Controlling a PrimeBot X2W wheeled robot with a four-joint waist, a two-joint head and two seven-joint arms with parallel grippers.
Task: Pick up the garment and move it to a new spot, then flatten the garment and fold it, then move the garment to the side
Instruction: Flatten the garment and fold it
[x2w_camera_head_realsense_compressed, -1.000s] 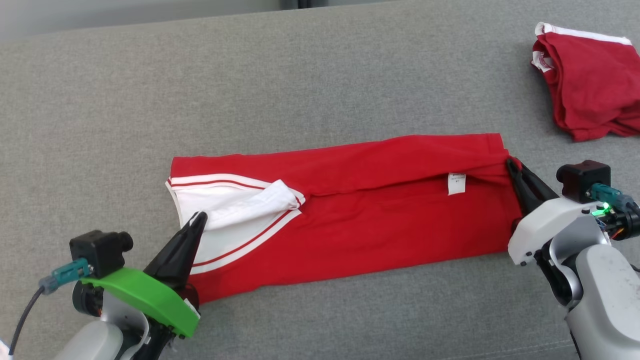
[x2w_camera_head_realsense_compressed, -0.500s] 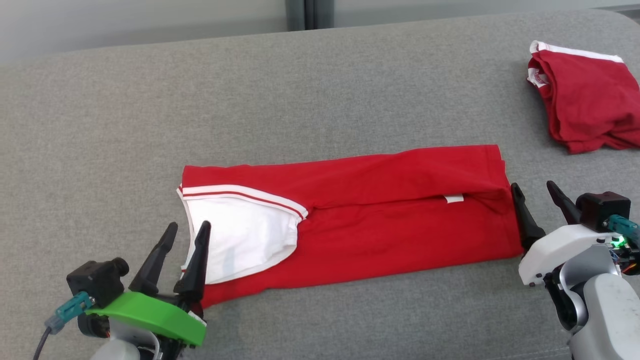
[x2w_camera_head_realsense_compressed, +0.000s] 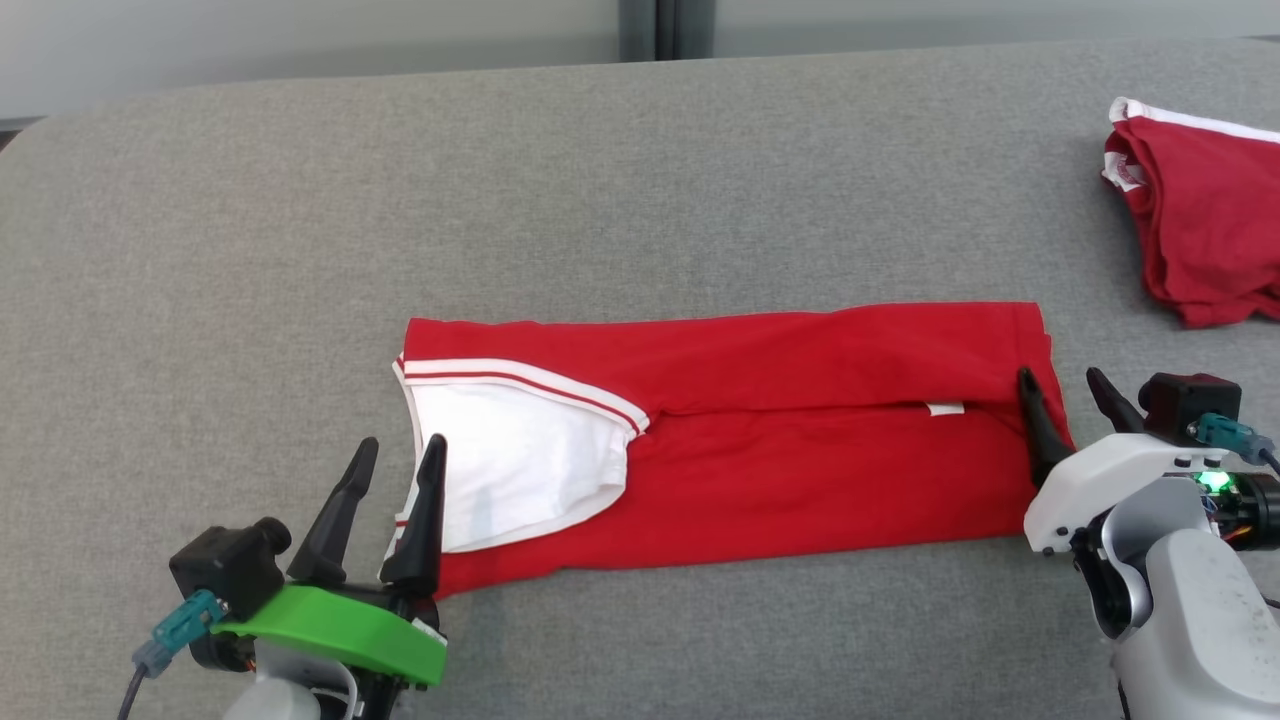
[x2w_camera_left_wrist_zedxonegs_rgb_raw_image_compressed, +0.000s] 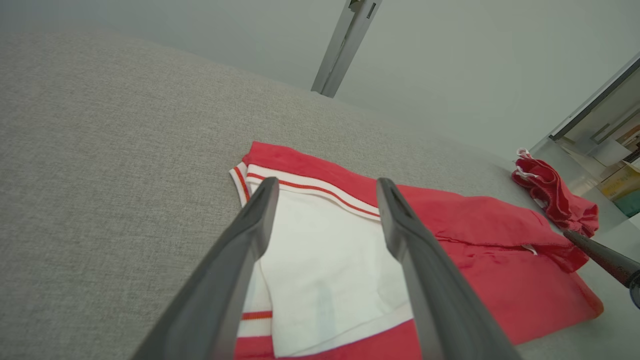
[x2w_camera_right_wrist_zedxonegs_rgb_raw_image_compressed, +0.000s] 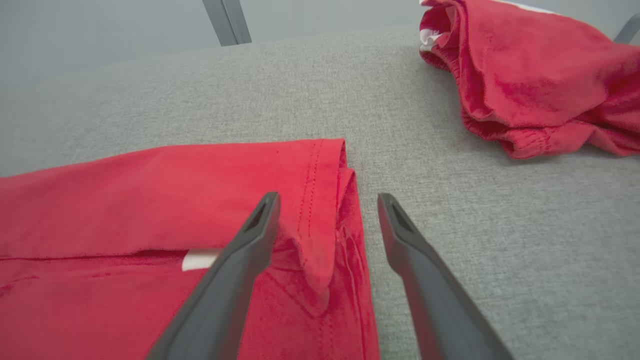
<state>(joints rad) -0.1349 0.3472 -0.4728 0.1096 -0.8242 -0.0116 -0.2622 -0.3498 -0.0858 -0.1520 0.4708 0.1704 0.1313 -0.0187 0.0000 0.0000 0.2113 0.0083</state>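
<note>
Left gripper (x2w_camera_head_realsense_compressed: 401, 443), jaws apart, sits at the white end of the garment (x2w_camera_head_realsense_compressed: 800, 470); right gripper (x2w_camera_head_realsense_compressed: 1059, 377), jaws also apart, at the other end. It lies folded lengthwise near the front edge of the couch (x2w_camera_head_realsense_compressed: 600, 200)

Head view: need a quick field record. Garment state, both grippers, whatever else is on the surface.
garment: red, folded lengthwise into a long band, lying flat on the surface
garment left end: white panel with red-striped trim, facing up
garment right end: hem, with a small white label nearby
left gripper: jaws open, at the white end, holding nothing
right gripper: jaws open, at the hem end, holding nothing
second red garment: bunched, far right, apart from the folded one
surface: grey fabric
</note>
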